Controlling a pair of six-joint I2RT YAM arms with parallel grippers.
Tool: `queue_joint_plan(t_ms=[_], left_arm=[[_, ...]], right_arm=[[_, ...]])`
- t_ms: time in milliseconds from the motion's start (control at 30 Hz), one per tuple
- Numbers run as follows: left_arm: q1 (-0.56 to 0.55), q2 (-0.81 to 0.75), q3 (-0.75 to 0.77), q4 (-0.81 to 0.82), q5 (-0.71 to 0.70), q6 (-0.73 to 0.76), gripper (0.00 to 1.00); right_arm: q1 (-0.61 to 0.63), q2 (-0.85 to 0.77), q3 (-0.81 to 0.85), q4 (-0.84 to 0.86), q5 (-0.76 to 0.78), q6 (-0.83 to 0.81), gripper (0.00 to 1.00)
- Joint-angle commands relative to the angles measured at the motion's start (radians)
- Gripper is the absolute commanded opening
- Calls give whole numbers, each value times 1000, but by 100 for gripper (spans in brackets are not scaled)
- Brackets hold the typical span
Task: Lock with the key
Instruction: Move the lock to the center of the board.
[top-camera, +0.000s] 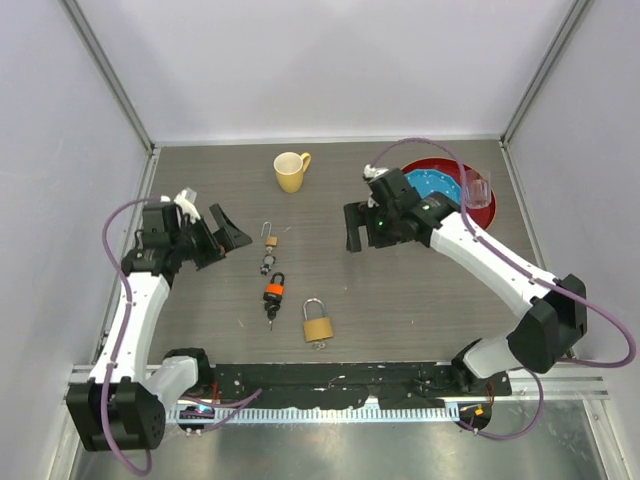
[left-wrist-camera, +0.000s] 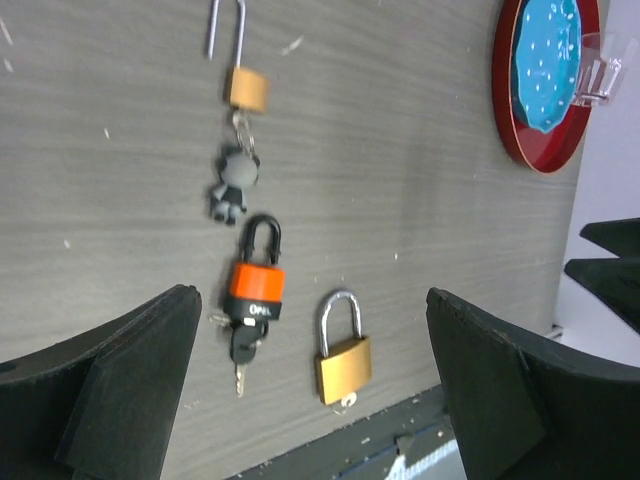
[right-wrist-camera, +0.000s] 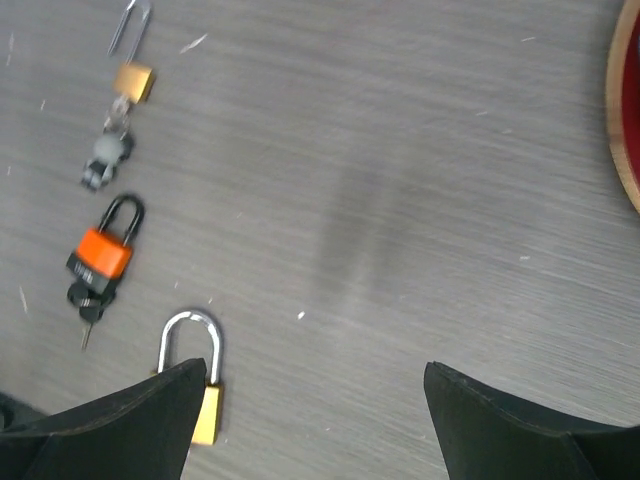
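Note:
Three padlocks lie in a row on the grey table (top-camera: 420, 290). A small brass padlock (top-camera: 269, 240) with its shackle swung open has a grey figure keychain (top-camera: 268, 263) hanging from it. Below lies an orange-and-black padlock (top-camera: 274, 290) with its shackle shut and keys (left-wrist-camera: 240, 352) at its base. A larger brass padlock (top-camera: 318, 323) has its shackle down and a key (left-wrist-camera: 346, 402) in its keyhole. My left gripper (top-camera: 228, 228) hangs open, left of the locks. My right gripper (top-camera: 353, 230) hangs open to their right. Both hold nothing.
A yellow mug (top-camera: 290, 171) stands at the back. A red plate (top-camera: 412, 166) with a blue piece (top-camera: 432, 185) and a clear cup (top-camera: 478, 187) sits at the back right. The arms' base rail (top-camera: 330, 380) runs along the near edge.

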Motion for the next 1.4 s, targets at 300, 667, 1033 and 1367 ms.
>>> queue_joint_plan(t_ms=[300, 667, 1033, 1367], left_arm=[[-1, -206, -199, -26, 102, -133, 99], [1, -129, -194, 25, 133, -150, 99], [-1, -91, -200, 63, 113, -160, 100], [1, -31, -160, 107, 141, -174, 100]], right_arm=[[313, 204, -55, 28, -68, -107, 72], [332, 459, 83, 75, -110, -185, 59], [336, 592, 151, 54, -105, -213, 46], [257, 617, 174, 49, 57, -196, 5]])
